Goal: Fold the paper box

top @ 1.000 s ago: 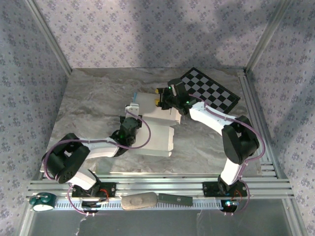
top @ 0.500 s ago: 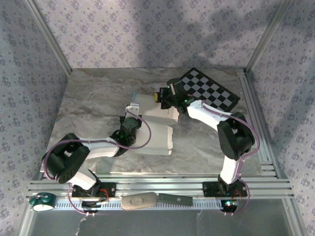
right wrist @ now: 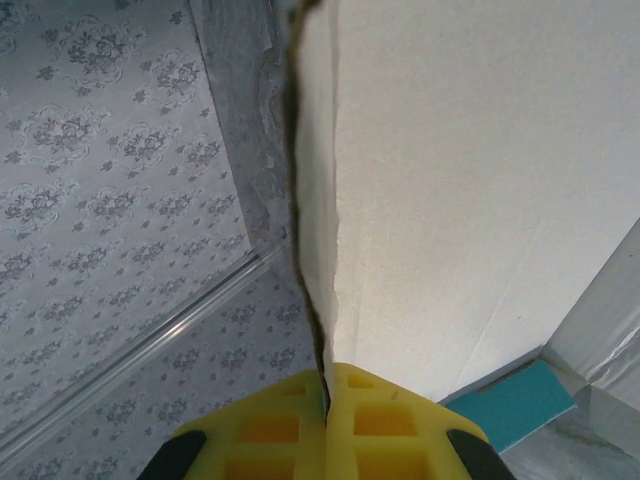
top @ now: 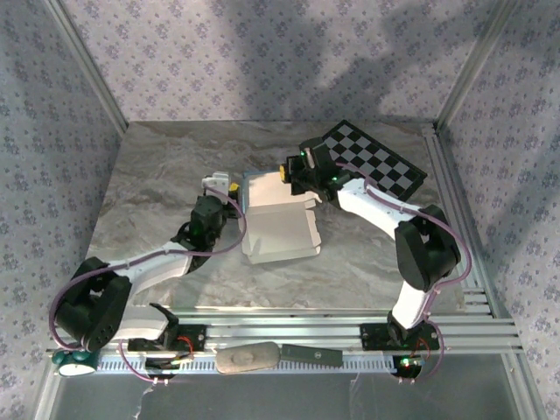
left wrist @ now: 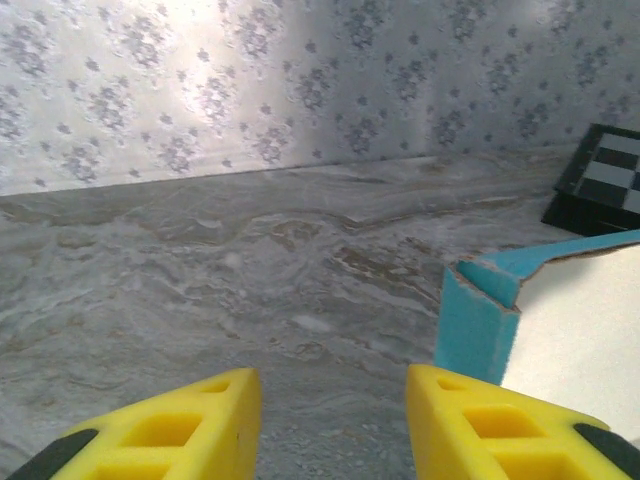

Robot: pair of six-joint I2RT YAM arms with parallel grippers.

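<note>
The paper box [top: 282, 232] lies partly folded mid-table, white side up, with a turquoise edge at its far left corner. My right gripper [top: 285, 171] is at the box's far edge; in the right wrist view the gripper [right wrist: 327, 385] is shut on the thin edge of a raised white flap [right wrist: 480, 180]. My left gripper [top: 220, 182] hovers just left of the box, apart from it. In the left wrist view it [left wrist: 333, 420] is open with bare table between its yellow fingers [left wrist: 190, 425], and the box's upright turquoise flap [left wrist: 475, 330] stands to the right.
A black-and-white checkerboard [top: 374, 159] lies at the back right, behind the right arm. Patterned walls close in three sides. Aluminium rails [top: 289, 332] run along the near edge, carrying a grey object [top: 248, 359] and a teal roll [top: 74, 360].
My left gripper has let go of the box, opened and swung left and away. The right gripper has shut on the far flap. The box has shifted and folded tighter.
</note>
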